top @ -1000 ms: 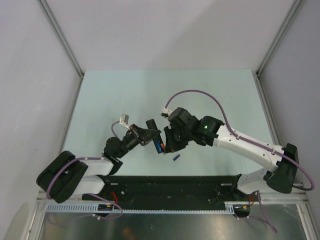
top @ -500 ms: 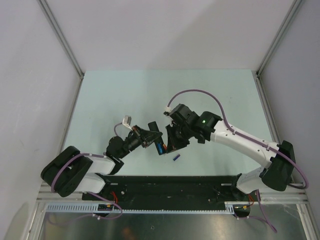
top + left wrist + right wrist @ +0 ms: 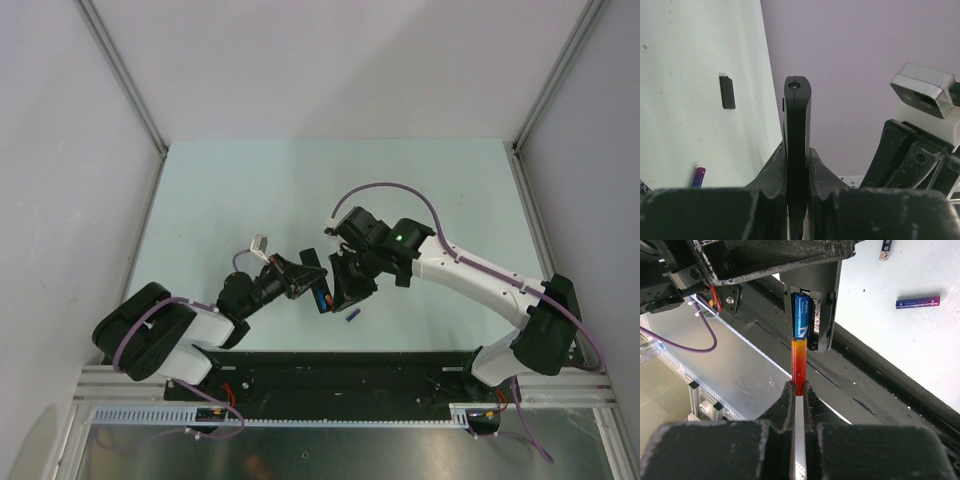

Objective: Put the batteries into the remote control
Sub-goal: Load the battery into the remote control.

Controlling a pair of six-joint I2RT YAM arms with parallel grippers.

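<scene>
At the remote control, right fingers clamp 1 orange battery.

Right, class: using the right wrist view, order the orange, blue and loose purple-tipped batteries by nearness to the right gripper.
1. Orange battery, held in the right gripper.
2. Blue battery, inside the remote control.
3. Purple-tipped battery, on the table, right.
</scene>
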